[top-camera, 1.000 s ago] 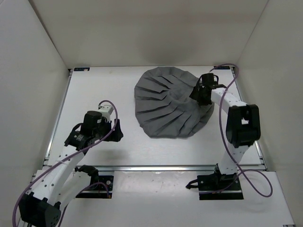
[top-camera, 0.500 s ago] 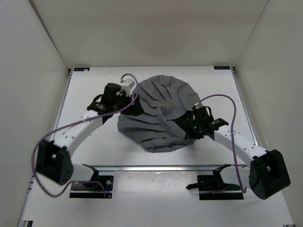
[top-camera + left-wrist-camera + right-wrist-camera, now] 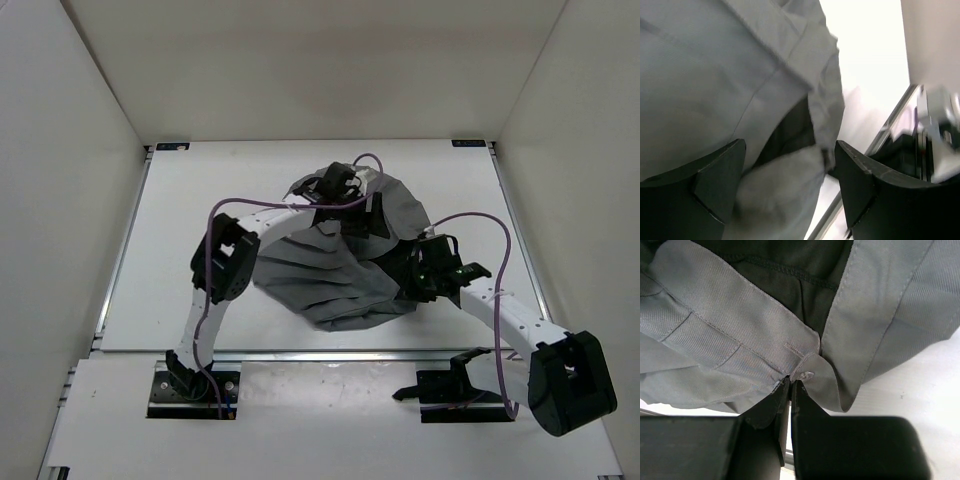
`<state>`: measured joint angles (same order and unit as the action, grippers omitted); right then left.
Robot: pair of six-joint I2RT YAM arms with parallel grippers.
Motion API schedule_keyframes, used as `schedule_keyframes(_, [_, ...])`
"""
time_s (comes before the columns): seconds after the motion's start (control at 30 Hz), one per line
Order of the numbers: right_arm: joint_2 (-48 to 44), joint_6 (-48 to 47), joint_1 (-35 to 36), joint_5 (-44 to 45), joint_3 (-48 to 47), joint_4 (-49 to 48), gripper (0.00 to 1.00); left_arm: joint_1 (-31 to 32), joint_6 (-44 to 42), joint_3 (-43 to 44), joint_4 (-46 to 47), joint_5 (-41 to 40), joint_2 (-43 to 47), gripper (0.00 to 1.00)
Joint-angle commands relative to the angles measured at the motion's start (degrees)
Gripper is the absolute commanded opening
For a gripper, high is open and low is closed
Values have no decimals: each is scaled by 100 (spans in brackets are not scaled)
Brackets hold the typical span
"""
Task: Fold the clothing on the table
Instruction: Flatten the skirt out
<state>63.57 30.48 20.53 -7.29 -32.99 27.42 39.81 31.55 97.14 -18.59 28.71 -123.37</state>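
Skirt (image 3: 330, 285) lies bunched on table (image 3: 170, 220), centre of the top view and slightly right. The left arm reaches across to the skirt's upper part. There the left gripper (image 3: 368, 213) hangs over the cloth, jaws spread wide, nothing clamped. The right gripper (image 3: 790, 385), at the skirt's right edge, is pinched tight on a hem fold. The skirt's dark inner side shows above it in the wrist view.
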Motion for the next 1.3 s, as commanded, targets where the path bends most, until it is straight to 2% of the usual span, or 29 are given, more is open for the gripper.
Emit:
schedule_keyframes(0.0, [24,20,-50,-115,65,-281,0,88,527,805,-161,197,-257,82])
schedule_keyframes(0.27, [6,37,21,-264,179,-527,0,202,1160,2332,-320,162,-1486,80])
schedule_keyframes(0.3, [-3,37,38,-273,205,-518,0,246,1178,2501,-547,187,-1592,79])
schedule_keyframes(0.43, [-134,-15,-146,-317,232,-553,0,325,1169,4063,-1514,240,-2593,79])
schedule_keyframes(0.5, [-196,-7,-181,-352,249,-606,0,369,1248,4539,-1682,293,-2892,79])
schedule_keyframes(0.57, [-248,2,-225,-387,293,-606,0,369,1301,4787,-1762,302,-3096,73])
schedule_keyframes(0.6, [-275,11,-251,-413,293,-563,0,369,1275,4831,-1753,328,-3166,58])
schedule_keyframes(0.63, [-310,-33,-269,-405,346,-606,0,378,1292,4762,-1701,354,-3167,50])
schedule_keyframes(0.67, [-302,-33,-287,-414,329,-624,0,369,1292,4613,-1701,416,-3123,30])
schedule_keyframes(0.7, [-345,-42,-313,-448,372,-650,0,335,1275,4534,-1588,434,-3088,14])
schedule_keyframes(0.77, [-363,-68,-357,-458,381,-677,0,378,1292,4288,-1490,486,-2948,0])
schedule_keyframes(0.9, [-372,-112,-410,-528,416,-738,0,291,1187,4129,-1428,451,-2737,0])
schedule_keyframes(1.07, [-547,-410,-366,-668,268,-799,0,-78,652,4147,-2078,-154,-2071,0])
schedule_keyframes(1.1, [-608,-490,-375,-782,258,-808,0,-131,590,3868,-2079,-225,-1912,0])
schedule_keyframes(1.17, [-802,-735,-340,-845,232,-887,0,-342,466,3129,-1826,-383,-1054,0])
schedule_keyframes(1.23, [-1003,-877,-392,-1046,162,-958,0,-684,579,1631,-1204,-366,-234,0])
schedule_keyframes(1.27, [-1048,-955,-401,-1064,144,-1001,0,-764,676,1284,-817,-357,308,0])
